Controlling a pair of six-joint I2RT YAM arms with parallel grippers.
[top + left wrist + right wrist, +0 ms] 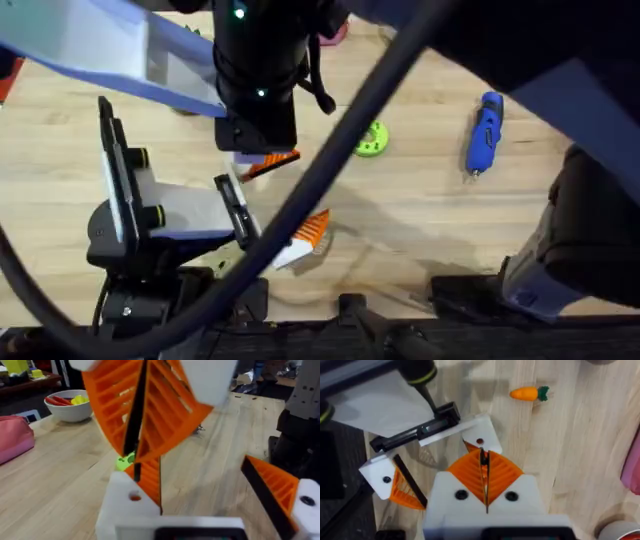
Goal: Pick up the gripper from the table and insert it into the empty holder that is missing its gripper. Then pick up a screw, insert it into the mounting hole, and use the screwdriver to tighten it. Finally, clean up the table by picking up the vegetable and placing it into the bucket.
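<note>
My right gripper [485,477] reaches across from above, its orange ribbed pads shut on the small orange gripper [149,479]. The gripper's lower end rests against the white holder [125,507] with a mounting hole, on my left arm's tip. My left gripper [210,492] is open, its other finger [272,485] carrying an orange pad. In the overhead view the right gripper [268,160] hangs over the left gripper [280,205]. The blue screwdriver [485,130] lies at the far right. The carrot vegetable [527,393] lies on the wood. A small metal piece [199,429] may be a screw. The bucket is the white bowl.
A green round part [372,140] lies mid-table. A white bowl [72,405] with red and yellow items and a pink pouch [15,440] sit on the table's far side. The right arm's dark cable [330,160] crosses the overhead view.
</note>
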